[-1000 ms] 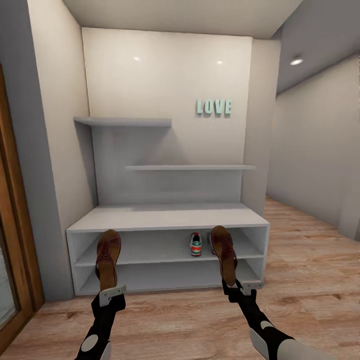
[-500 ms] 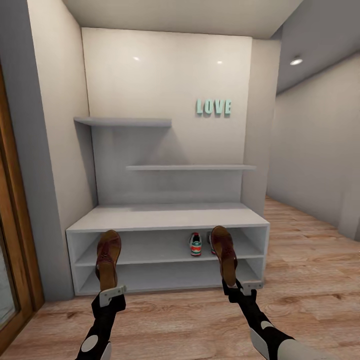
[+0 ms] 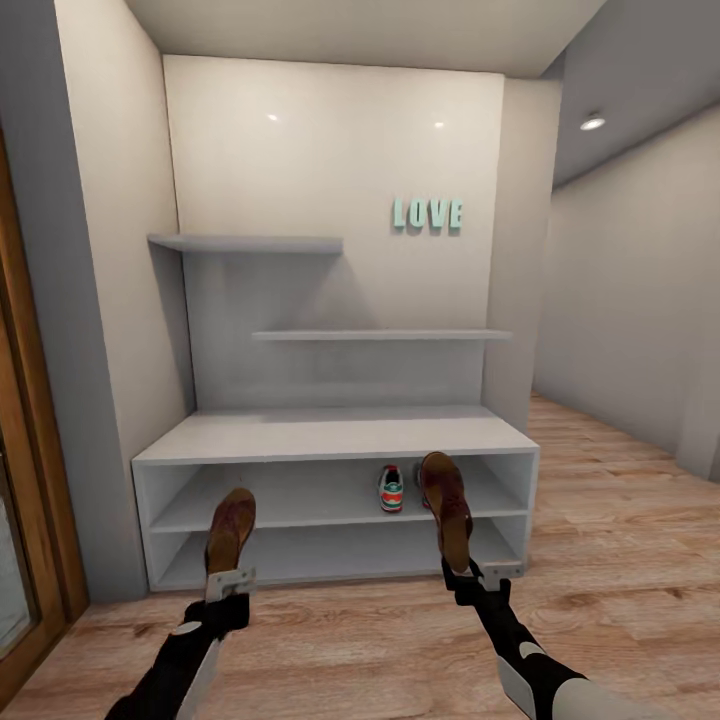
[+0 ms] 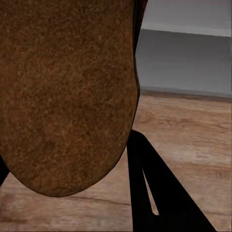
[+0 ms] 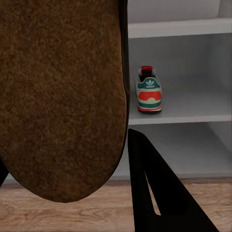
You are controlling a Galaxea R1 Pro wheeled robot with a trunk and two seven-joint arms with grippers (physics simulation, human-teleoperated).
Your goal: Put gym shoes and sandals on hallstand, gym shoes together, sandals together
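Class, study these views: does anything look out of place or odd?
Nothing looks damaged or spilled. Each hand, left hand and right hand, holds a sandal toe-up before the hallstand, where two gym shoes sit on a shelf.

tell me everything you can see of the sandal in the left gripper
The sandal is brown and looks like leather. In the head view it stands nearly upright, toe end up, leaning slightly right. The left gripper pinches its lower end, holding it off the wooden floor just in front of the shoe rack, level with the shelves. In the left wrist view its rough, suede-like brown sole faces the camera, with a rounded end. Its straps are too indistinct to make out.
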